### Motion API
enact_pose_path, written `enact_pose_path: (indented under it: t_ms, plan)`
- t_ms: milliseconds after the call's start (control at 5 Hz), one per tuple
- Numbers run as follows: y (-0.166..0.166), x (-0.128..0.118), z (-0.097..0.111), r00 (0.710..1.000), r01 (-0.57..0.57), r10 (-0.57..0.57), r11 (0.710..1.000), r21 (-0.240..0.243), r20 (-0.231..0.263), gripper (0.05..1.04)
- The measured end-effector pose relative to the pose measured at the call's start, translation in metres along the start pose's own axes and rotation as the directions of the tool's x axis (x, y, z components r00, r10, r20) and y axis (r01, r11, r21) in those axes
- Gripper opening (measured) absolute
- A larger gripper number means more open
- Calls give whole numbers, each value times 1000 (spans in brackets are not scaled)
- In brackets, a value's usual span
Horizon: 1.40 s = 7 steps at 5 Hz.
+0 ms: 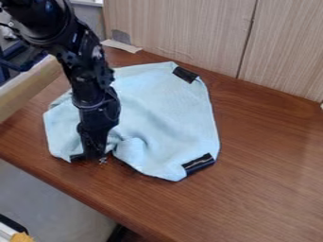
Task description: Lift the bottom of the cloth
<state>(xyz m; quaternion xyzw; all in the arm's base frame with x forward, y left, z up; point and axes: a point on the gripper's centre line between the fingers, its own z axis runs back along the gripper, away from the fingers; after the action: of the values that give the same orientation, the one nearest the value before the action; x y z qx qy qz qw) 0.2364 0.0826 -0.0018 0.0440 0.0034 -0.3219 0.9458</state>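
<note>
"Where's the light-blue cloth (167,113)?"
"On the wooden surface (265,189), my hand (97,157) at its bottom edge. Can't tell if it's clenched or released, tbh. I'd secure the hem, lift slow."

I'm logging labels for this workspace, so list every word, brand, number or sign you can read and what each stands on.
No text can be read here.
Light blue cloth, lower right dark patch: a pale streak, too small to tell if it is writing.
Upper right dark patch: no lettering I can make out.
Robot arm: small pale marks, too small to read.
</note>
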Motion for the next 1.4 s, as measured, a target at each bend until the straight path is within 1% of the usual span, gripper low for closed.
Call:
enact_pose_path:
  t_ms: [200,400,600,800,1000,1200,1400]
  plan:
    - [-8,-1,9,999,32,-32,999,-8,20,60]
    - [-21,-6,16,996,89,-88,996,-17,31,59]
    - [-40,-15,14,980,196,-195,980,-28,28,59]
    - [-58,-22,9,956,293,-293,956,-27,15,59]
    - [-71,-34,2,939,344,-344,938,-34,-6,59]
    - [-74,-39,-5,932,361,-362,932,-31,-33,82]
    - [-71,-47,-14,937,339,-342,940,-48,-74,236]
